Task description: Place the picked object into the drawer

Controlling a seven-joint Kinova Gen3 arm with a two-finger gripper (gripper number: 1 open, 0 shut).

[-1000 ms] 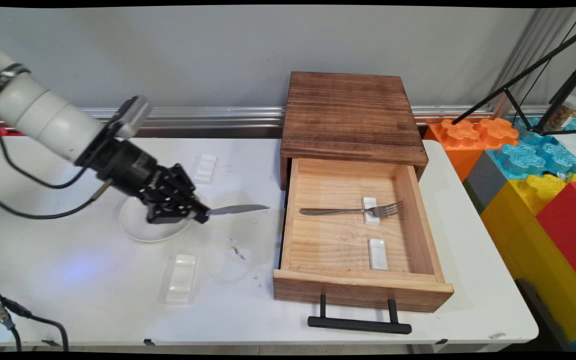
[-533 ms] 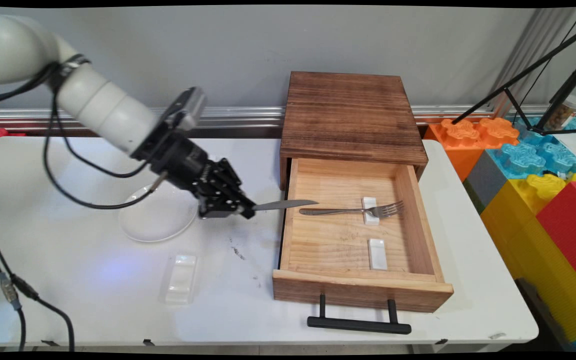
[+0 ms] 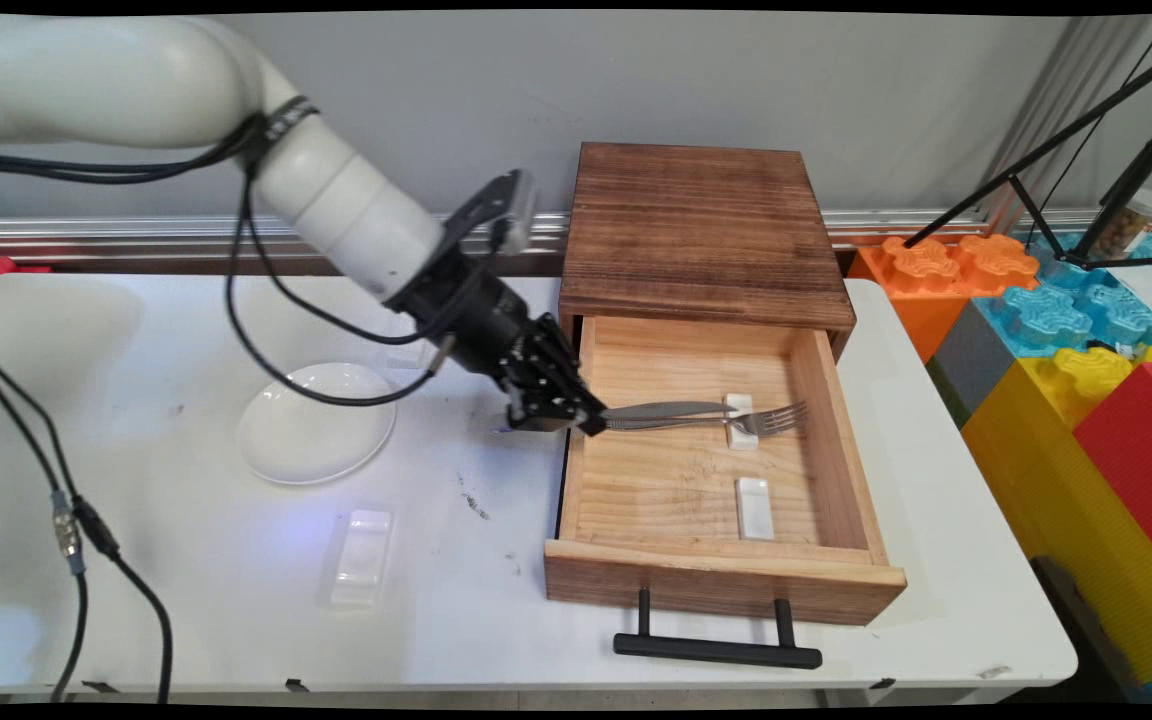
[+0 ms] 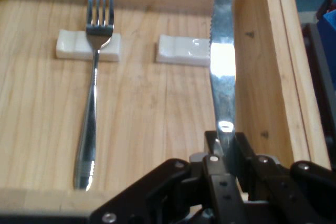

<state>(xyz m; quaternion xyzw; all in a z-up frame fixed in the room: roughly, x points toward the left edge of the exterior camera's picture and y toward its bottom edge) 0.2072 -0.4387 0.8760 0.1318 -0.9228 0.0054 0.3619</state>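
Hand view shows the black two-finger gripper [image 4: 224, 148] clamped on a steel table knife [image 4: 222, 66], its blade over the open pale-wood drawer [image 3: 841, 440]. Lowering should stay level, apparently clear of the steel fork [image 4: 92, 93]. Counted: one knife, one fork, two white ceramic rests [image 4: 182, 50] inside.

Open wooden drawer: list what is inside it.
The drawer holds a fork propped on a white rest and a second, bare white rest. The end effector holds a knife above it. The part under the cabinet top is hidden.
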